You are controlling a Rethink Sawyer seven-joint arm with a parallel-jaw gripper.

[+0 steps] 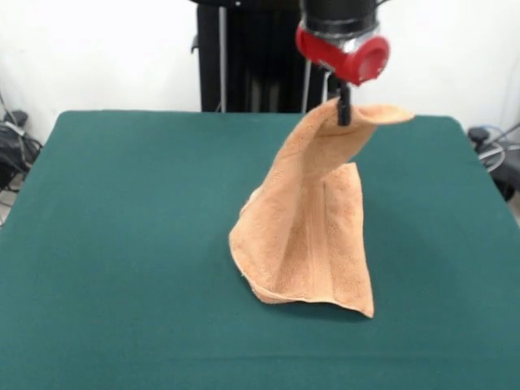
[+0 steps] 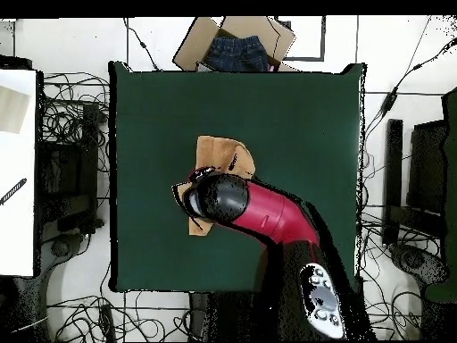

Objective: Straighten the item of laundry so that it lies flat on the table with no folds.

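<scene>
My pincer [image 1: 344, 110] pinches towel [image 1: 313, 236] corner up, frame centre; dropping now would crumple it on bench [image 1: 122, 244].

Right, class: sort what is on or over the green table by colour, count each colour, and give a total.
Orange-tan: 1, the towel, one corner lifted and the lower edge on the table.
Red and black: 1, the arm with its gripper shut on the towel's corner.
Total: 2
</scene>
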